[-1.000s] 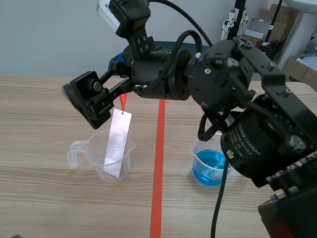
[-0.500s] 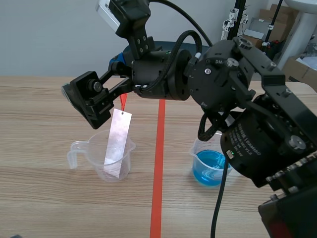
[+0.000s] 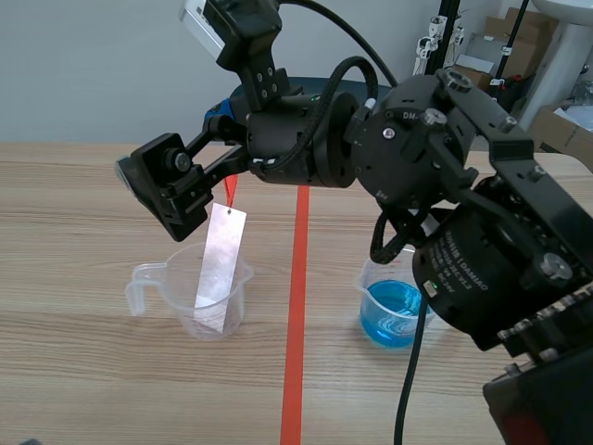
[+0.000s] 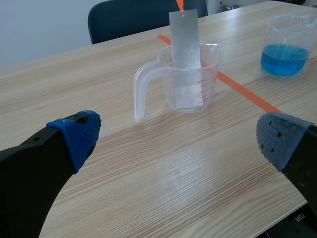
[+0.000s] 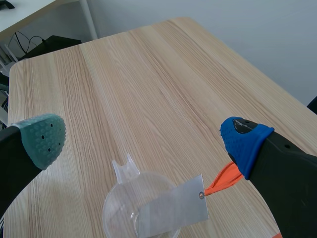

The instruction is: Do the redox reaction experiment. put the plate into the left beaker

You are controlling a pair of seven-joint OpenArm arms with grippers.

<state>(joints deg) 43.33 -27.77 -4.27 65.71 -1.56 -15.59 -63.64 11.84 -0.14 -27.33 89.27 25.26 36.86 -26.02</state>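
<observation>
Below the right fingers (image 5: 42, 136), the flat silver metal plate (image 5: 173, 208) stands in the clear plastic beaker with a handle and spout (image 5: 121, 171). Its lower end is down near the beaker's bottom, and its upper end leans on the rim and sticks out well above it. Right fingers are spread wide, grey-green pad on one side and blue pad on the other, with nothing clamped between them. Thin orange ribbon (image 5: 224, 181), tied through the hole at the plate's top, runs up to the blue-padded finger; can't tell if it touches. Left fingers (image 4: 74, 136) are also spread wide, low over the light wooden bench (image 4: 148, 173), gripping nothing. The plate's beaker is ahead of them, well apart. Second clear beaker with blue liquid (image 4: 285, 49) sits further ahead, out past the grey-blue padded finger, across the tape line from the first beaker.
</observation>
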